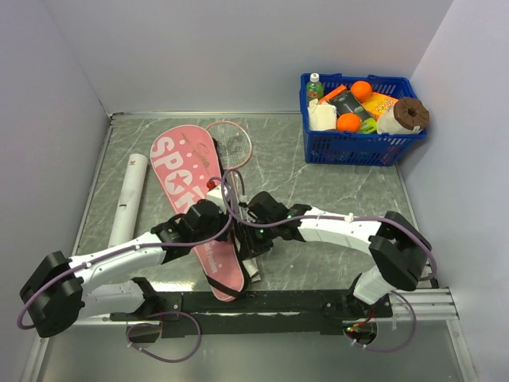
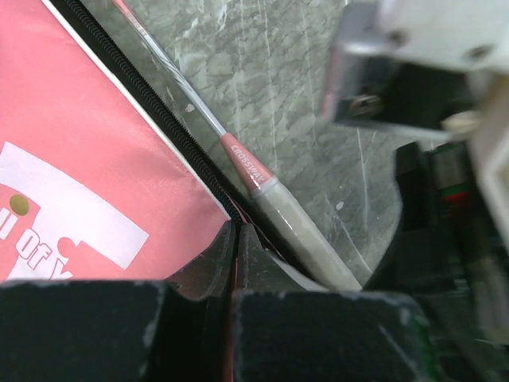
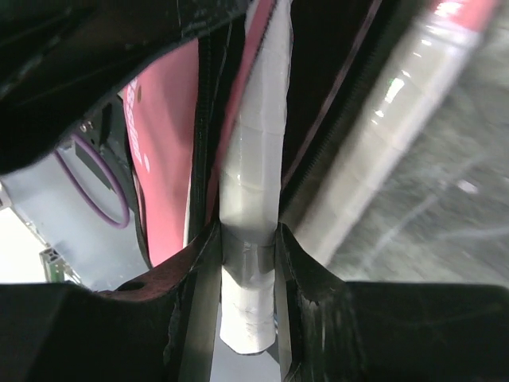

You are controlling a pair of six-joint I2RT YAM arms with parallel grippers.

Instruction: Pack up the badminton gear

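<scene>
We see the left tool (image 2: 237, 239) closed tight at the zip edge of the pink bag (image 2: 79, 143), with a thin pink sliver of the bag pinched between its fingers. The right tool (image 3: 249, 239) stands partly open, clamped on the pale handle (image 3: 253, 159) of one racket, which runs up between the bag's black zip edges. The other handle (image 2: 301, 232) lies on the worktop (image 2: 278, 79) just beside the bag's edge. The bag lies flat mid-worktop with a racket head (image 1: 232, 143) at its far end. The white tube (image 1: 129, 199) lies to its left and the blue basket (image 1: 358, 147) sits in the far right corner.
</scene>
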